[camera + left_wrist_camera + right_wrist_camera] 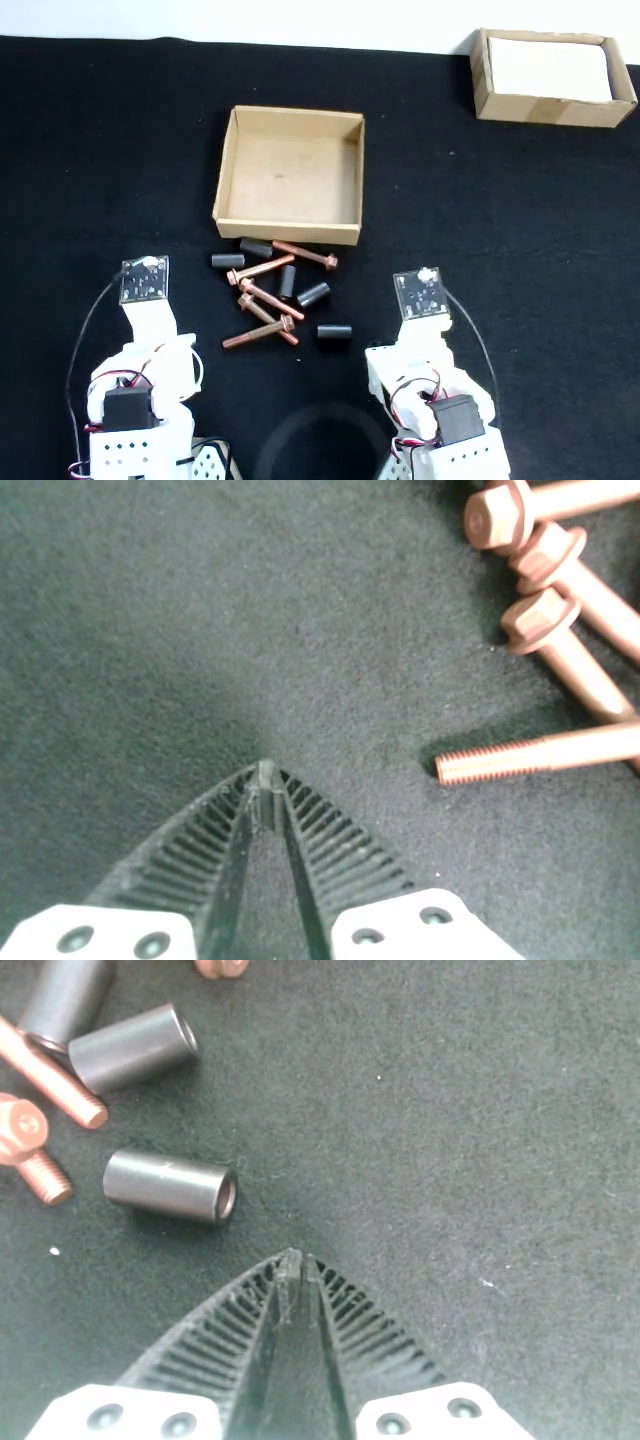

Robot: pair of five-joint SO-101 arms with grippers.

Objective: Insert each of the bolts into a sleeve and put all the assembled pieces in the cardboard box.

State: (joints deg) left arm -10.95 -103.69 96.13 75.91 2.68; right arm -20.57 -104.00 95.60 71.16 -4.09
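Note:
Several copper bolts (272, 298) and several dark sleeves (313, 294) lie loose in a heap just in front of the open cardboard box (226, 170), which holds nothing. My left gripper (265, 775) is shut with nothing in it, low over bare mat, with bolt heads (540, 620) and a threaded bolt end (540, 755) close by. My right gripper (292, 1260) is also shut on nothing, just short of a sleeve (170, 1185) lying on its side. Another sleeve (135, 1048) and bolts (50, 1075) lie beyond it. Both arms (145, 330) (425, 350) sit near the table's front, either side of the heap.
A second cardboard box (500, 105) with a white sheet inside stands at the far right corner. Black mat (520, 220) covers the table, and open mat lies to the left and right of the heap.

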